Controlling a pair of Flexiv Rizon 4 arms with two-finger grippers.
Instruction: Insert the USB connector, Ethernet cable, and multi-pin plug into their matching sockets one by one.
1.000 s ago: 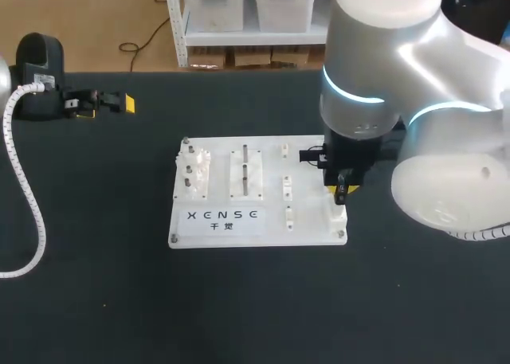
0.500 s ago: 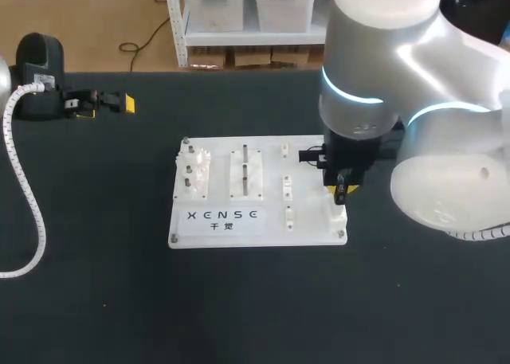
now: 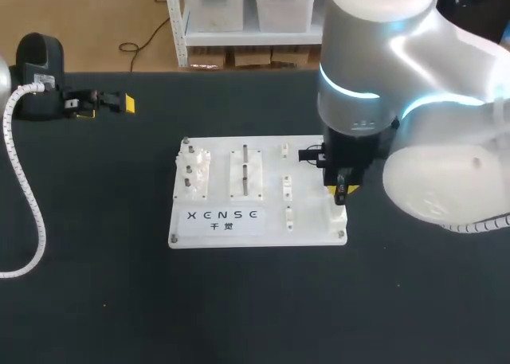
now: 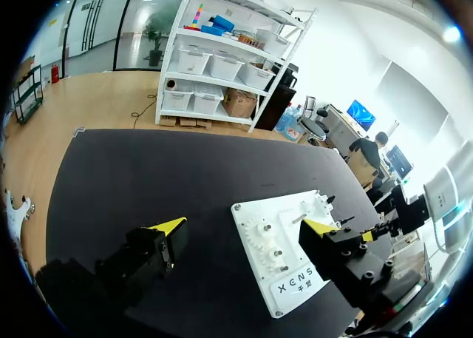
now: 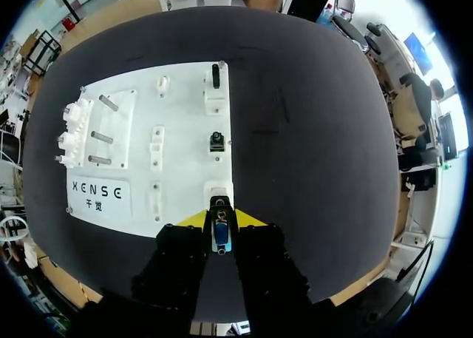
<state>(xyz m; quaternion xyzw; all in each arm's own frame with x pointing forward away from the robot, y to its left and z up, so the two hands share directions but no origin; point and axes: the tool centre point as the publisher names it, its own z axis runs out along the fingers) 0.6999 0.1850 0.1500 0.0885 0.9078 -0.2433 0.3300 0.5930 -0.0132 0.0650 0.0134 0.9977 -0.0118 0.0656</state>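
Head view shows the right arm coming in from the right, its hand (image 3: pixel 341 190) pointing down over the right edge of a white board (image 3: pixel 307 221) that lies flat on the black bench (image 3: pixel 96 260).

In the right wrist view that hand (image 5: pixel 220 221) is pinching a USB connector (image 5: pixel 220 233) between its two yellow tips, one on either side. The connector points straight ahead at a white socket block (image 5: pixel 218 192) in the board's (image 5: pixel 185 175) corner, and its front end is at the block. I cannot tell whether it has entered the socket. Further along the same edge stand two more white blocks, each with a dark part in it. On the far side of the board are metal pegs (image 5: pixel 103 120) and white gears (image 5: pixel 74 134).

The left hand (image 3: pixel 107 107) is at the far left of the bench, well apart from the board. In the left wrist view its (image 4: pixel 244 225) fingers are spread wide with nothing between them, and the board (image 4: pixel 255 220) lies ahead of it on the bench.
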